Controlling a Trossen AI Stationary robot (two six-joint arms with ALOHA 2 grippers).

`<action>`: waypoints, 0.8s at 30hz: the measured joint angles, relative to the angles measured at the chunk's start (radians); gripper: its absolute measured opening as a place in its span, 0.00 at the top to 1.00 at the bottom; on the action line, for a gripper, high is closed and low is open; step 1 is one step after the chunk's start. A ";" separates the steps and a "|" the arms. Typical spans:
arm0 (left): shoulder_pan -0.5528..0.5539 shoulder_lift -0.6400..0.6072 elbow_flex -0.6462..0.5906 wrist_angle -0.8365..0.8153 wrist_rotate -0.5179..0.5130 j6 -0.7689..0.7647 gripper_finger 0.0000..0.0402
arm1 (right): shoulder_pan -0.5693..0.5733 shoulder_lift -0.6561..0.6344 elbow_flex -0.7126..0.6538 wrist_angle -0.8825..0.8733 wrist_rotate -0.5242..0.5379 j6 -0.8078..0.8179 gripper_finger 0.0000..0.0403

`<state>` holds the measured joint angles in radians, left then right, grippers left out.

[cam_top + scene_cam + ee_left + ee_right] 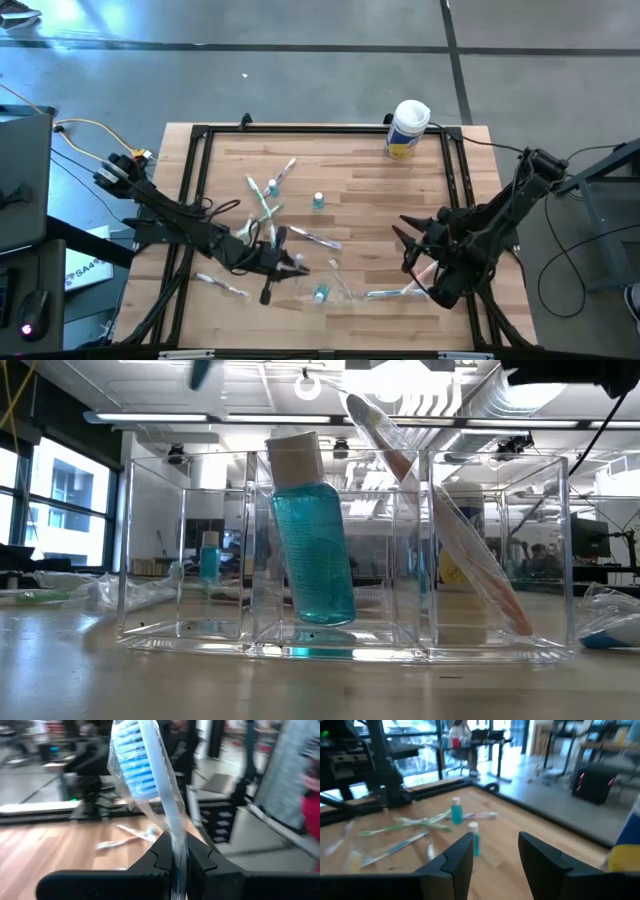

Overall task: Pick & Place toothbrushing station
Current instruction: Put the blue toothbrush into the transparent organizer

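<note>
Left claw (179, 865) is clamped on a plastic-wrapped, blue-bristled toothbrush (150, 785) standing above its fingers; right claw (496, 855) is apart, empty.

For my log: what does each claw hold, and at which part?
Left claw pinches a wrapped toothbrush by its handle, bristles up. Right claw holds nothing.

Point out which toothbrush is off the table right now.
The wrapped toothbrush with blue bristles, clamped upright in the left gripper; one other toothbrush leans in the clear holder, the rest lie flat on the wood.
</note>
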<state>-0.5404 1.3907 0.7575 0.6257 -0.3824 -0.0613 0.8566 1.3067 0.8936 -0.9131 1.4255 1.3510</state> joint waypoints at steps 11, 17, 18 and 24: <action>0.099 -0.014 0.000 -0.052 -0.024 -0.118 0.97 | -0.122 -0.129 -0.010 -0.086 0.133 -0.013 0.63; 0.074 -0.014 0.000 0.045 0.033 -0.123 0.97 | -0.142 -0.150 -0.026 -0.109 0.141 -0.019 0.63; 0.051 -0.015 0.001 0.058 0.028 -0.104 0.97 | -0.147 -0.150 -0.026 -0.115 0.143 -0.025 0.63; -0.088 0.009 0.001 0.086 -0.241 -0.038 0.97 | -0.202 -0.150 -0.026 -0.129 0.147 -0.063 0.63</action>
<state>-0.6282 1.3994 0.7586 0.7119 -0.6230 -0.0990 0.6546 1.1564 0.8680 -1.0420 1.5723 1.2884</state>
